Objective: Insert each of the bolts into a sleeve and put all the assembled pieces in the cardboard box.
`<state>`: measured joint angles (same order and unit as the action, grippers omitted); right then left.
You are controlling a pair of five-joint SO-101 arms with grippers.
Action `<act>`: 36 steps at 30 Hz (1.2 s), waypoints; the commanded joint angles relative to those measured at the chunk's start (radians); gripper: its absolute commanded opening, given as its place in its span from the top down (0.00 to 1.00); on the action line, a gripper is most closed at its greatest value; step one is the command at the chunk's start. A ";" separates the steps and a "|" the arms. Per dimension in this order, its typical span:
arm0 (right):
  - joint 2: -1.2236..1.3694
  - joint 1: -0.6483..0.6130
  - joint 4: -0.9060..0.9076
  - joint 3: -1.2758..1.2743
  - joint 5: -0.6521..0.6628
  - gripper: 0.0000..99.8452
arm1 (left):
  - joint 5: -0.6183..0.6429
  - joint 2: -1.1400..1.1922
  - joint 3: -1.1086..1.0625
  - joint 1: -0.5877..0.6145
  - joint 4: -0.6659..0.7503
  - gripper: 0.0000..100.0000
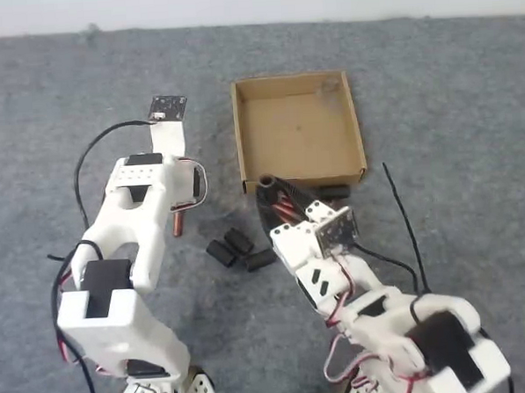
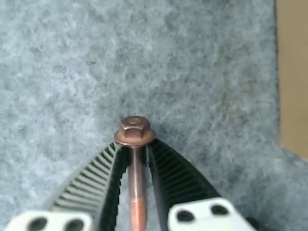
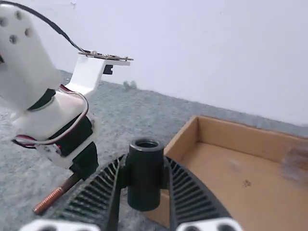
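**nutsnbolts:** What's being pinched on the left side?

**gripwatch:** A copper bolt [image 2: 134,163] is clamped between the ribbed fingers [image 2: 96,178] of the left gripper [image 2: 134,144], which are closed in tight on the shank. The flanged hex head is left sticking out just past the fingertips, and the threaded end is pointed back toward the wrist. From the high view the bolt is seen poking out beside the left arm [image 1: 132,221], over the grey carpet [image 1: 433,82], left of the box's near-left corner.

**nutsnbolts:** And the right one?

**gripwatch:** Same deal. The right gripper [image 3: 144,166] is closed on a black sleeve [image 3: 144,178], squeezed on both sides by the black fingers [image 3: 187,192]. The open bore is shown at the end that sticks out beyond the tips. It's held just near of the cardboard box [image 1: 238,136], close to the near-left corner. The bolt and the sleeve are kept apart, and nothing is threaded in.

**nutsnbolts:** The rest of the parts?

**gripwatch:** Three loose sleeves [image 1: 239,241] are lying bunched together on the carpet between the two arms, near of the box and right of the bolt. One more black piece [image 1: 334,193] is parked just beside the box's near wall, right of the held sleeve. Whether it's touching the cardboard can't be told. Bare brown floor is seen inside the box, and a white wall [image 3: 216,48] is seen behind it all
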<state>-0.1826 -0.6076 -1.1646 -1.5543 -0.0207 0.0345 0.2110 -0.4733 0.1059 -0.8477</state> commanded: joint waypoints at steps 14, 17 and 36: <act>0.578 -0.047 -0.575 0.092 0.104 0.99 | -0.009 -0.080 0.007 -0.009 0.023 0.99; 0.558 -0.074 -0.585 0.035 0.104 0.99 | -0.009 -0.080 0.007 -0.009 0.023 0.99; 0.493 -0.081 -0.579 -0.061 0.101 0.99 | 0.135 -0.245 0.010 -0.011 0.023 0.99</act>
<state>0.3590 -0.6813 -1.7185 -1.5911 0.0667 0.0806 0.1511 -0.4749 0.1043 -0.8477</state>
